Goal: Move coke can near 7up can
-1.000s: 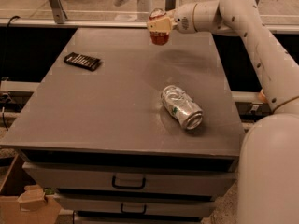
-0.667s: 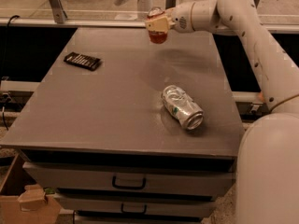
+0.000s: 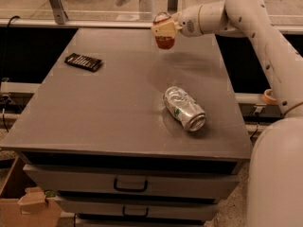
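The broad grey metal surface (image 3: 118,103), topping a cabinet of drawers, lies below the gripper. The white robot arm (image 3: 246,13) reaches in over the surface's right edge and ends in the cream-coloured gripper (image 3: 163,30). The gripper's fingers are clamped around the small red coke can (image 3: 164,42) with a silver top. The coke can hangs clear of the surface, upright, long axis vertical, top upward. Well below the gripper and nearer the front edge, the dented silver aluminium 7up can (image 3: 184,109) with green markings lies on its side. Its long axis runs diagonally and one round end faces the front. A flat black rectangular object (image 3: 83,62) rests apart from the gripper, toward the picture's left.
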Robot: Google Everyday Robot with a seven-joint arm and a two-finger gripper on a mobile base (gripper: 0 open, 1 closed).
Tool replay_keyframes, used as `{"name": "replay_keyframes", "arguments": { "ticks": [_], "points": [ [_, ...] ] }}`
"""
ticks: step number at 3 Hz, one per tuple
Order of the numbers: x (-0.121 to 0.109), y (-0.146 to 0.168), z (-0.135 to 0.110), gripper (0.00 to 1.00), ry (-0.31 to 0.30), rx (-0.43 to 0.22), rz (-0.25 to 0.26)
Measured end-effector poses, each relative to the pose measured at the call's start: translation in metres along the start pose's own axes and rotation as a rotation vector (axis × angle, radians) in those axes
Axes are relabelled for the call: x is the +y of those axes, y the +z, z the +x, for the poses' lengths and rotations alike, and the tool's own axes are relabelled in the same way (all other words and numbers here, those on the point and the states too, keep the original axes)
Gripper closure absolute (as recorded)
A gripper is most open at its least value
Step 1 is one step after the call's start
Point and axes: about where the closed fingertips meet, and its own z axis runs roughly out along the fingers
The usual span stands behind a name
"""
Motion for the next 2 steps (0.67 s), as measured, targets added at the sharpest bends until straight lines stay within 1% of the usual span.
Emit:
{"name": "replay_keyframes", "arguments": {
  "ticks": [1, 2],
  "points": [
    [0.02, -0.028, 0.003, 1.0, 0.001, -0.009, -0.006],
    [0.047, -0.051, 0.01, 1.0, 0.026, -0.05, -0.015]
  ]
}}
